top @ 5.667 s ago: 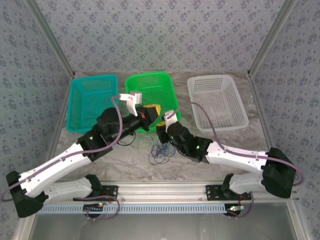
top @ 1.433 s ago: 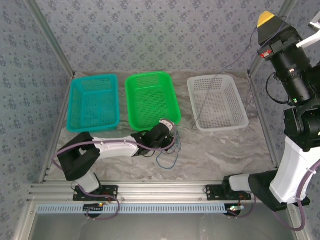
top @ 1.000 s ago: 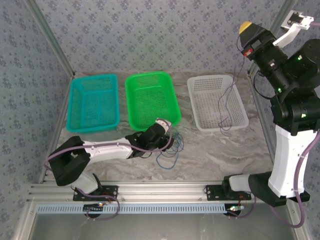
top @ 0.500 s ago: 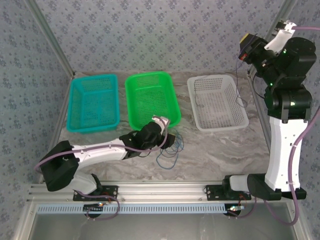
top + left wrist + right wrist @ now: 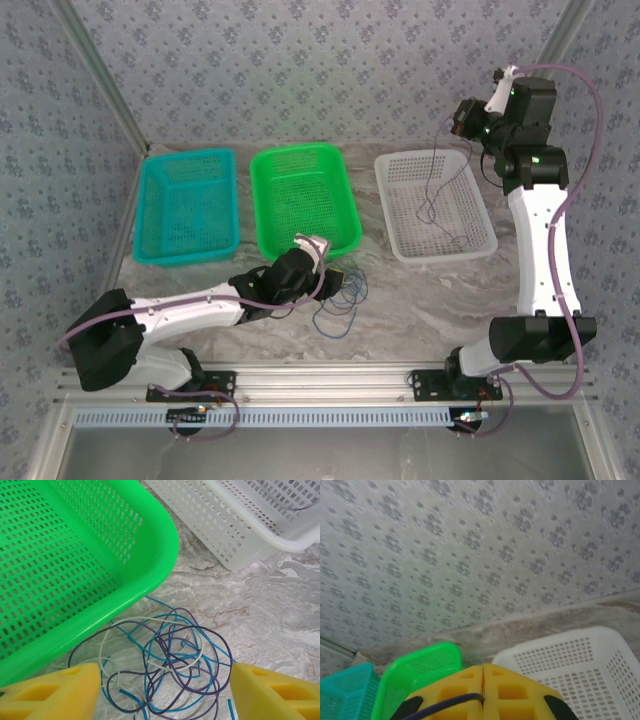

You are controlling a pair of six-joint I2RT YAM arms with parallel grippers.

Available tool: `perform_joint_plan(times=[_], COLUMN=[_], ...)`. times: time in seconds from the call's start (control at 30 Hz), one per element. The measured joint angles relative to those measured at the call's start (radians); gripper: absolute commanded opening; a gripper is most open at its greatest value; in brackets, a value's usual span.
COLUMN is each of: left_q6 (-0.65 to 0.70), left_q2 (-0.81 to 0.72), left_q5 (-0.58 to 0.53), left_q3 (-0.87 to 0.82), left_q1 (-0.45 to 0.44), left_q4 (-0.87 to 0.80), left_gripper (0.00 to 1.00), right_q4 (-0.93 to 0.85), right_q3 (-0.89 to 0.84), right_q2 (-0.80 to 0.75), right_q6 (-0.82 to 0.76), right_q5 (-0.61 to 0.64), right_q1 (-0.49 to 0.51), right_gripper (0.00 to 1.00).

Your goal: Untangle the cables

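Cables (image 5: 336, 300) lie in a loose tangle on the table (image 5: 450, 300), just in front of the near right corner of the green basket (image 5: 300, 200). In the left wrist view the tangle (image 5: 170, 665) consists of blue, dark purple and whitish strands looped over one another. Its upper loops lie close to the green basket's rim (image 5: 150, 555); contact cannot be confirmed.

The left gripper (image 5: 162, 695) is low over the tangle with its yellow fingers (image 5: 50, 690) spread wide, one on each side of the loops. No strand is gripped. In the top view the left gripper (image 5: 335, 282) sits at the tangle's left edge.

A separate dark cable (image 5: 430, 200) hangs from the right gripper (image 5: 466, 116) down into the white basket (image 5: 480, 235), where its lower end rests in loose bends. The right gripper is raised high above the basket's far right corner. In the right wrist view its fingers (image 5: 510, 692) are pressed together, pinching the dark cable (image 5: 447, 703), which exits to the left of the fingers.

The teal basket (image 5: 185, 205), green basket and white basket stand in a row, left to right, along the far side of the table.
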Motion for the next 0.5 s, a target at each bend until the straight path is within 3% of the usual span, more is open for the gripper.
perform_joint_plan(times=[0.4, 0.5], left_q6=[-0.008, -0.015], left_q2=[-0.010, -0.010], left_q5=[-0.011, -0.010], left_q3=[-0.006, -0.012], left_q1=[0.000, 0.000], left_q4=[0.001, 0.001], left_gripper=[0.69, 0.69], right_q4=[-0.058, -0.085], right_q3=[-0.112, -0.143], right_q2=[0.060, 0.106], right_q6=[-0.050, -0.059], right_q5=[0.010, 0.013], right_q1=[-0.056, -0.056], right_gripper=[0.00, 0.08])
